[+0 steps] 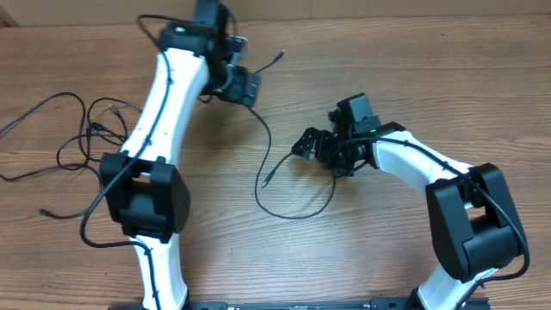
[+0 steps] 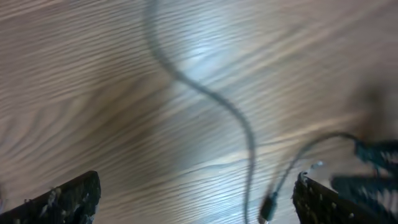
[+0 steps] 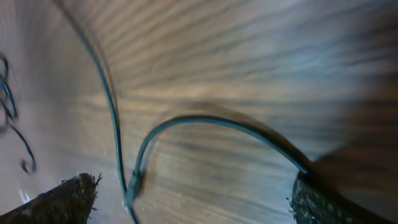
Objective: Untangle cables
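The left end effector (image 1: 244, 83) hangs over the wooden surface (image 1: 430, 77) with its fingers spread wide and nothing between them. The right end effector (image 1: 308, 145) is just as wide open and empty.

One loose cable (image 1: 256, 194) snakes down the middle of the surface from beside the left one and loops below the right one. In the left wrist view a small plug (image 2: 268, 208) lies just inside one finger. The real knot, a bundle of cables (image 1: 86, 129), sits well off to the far left, beside the left arm.

I would come straight down so the cord sits centred between the pads and pinch close to the plug. Then draw it slowly away from the loop, low over the wood, so nothing snags or whips.
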### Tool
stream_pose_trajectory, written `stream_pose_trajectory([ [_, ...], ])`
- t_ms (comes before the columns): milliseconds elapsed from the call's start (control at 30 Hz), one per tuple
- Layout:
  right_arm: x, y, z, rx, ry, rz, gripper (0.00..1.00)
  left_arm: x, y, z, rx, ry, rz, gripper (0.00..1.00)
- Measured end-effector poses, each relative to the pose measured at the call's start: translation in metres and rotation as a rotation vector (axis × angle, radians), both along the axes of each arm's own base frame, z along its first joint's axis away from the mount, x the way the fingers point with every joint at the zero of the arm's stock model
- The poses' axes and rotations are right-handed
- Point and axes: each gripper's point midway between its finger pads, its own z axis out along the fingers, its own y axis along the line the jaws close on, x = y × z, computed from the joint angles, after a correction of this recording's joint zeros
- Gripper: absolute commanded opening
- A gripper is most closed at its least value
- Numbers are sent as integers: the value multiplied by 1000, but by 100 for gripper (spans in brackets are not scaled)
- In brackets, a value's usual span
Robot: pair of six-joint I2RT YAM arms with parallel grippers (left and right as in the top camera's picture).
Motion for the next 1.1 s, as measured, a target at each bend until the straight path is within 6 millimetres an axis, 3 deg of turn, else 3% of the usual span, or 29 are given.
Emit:
stream_pose_trajectory([
  [133, 25, -26, 4, 32, -39, -95, 100, -2, -21, -14, -8, 23, -33, 100],
  [300, 40, -49, 17, 155, -45, -141, 100, 13, -29, -53, -12, 50, 14, 96],
  [467, 17, -33, 26, 273, 32, -54, 100, 53, -34, -74, -31, -57, 74, 95],
  [633, -23, -14, 21, 282, 147, 51, 100, 95, -35, -57, -38, -243, 125, 100],
  [767, -52, -17, 4, 170, 269, 46, 100, 119, -36, -43, -52, -358, 141, 100],
  [933, -46, -37, 0, 148, 286, -20, 100, 131, -38, -43, -54, -403, 140, 100],
  [1100, -36, -68, 4, 192, 305, -123, 100, 131, -38, -90, -19, -347, 110, 100],
])
